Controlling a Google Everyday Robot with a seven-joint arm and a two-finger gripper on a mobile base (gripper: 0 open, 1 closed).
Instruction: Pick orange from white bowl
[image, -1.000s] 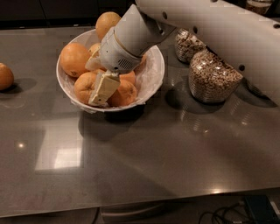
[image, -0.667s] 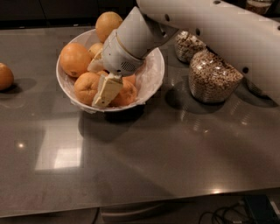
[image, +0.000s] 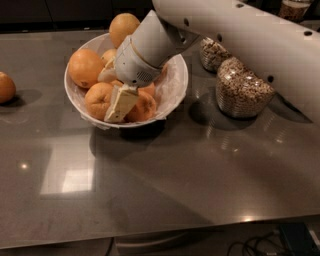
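Upright white bowl full of oranges, pincer among them.

Hand in white bowl, perhaps half-hiding an orange, arm cropped at right

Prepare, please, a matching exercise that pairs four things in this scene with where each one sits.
Things:
1. gripper
2. white bowl
3. lone orange
4. nearer cereal jar

Places:
A. by the left edge of the table, apart from the bowl
B. to the right of the bowl in the view
C. down among the oranges in the bowl
D. left of centre, holding several pieces of fruit

Pairs: 1-C, 2-D, 3-A, 4-B.
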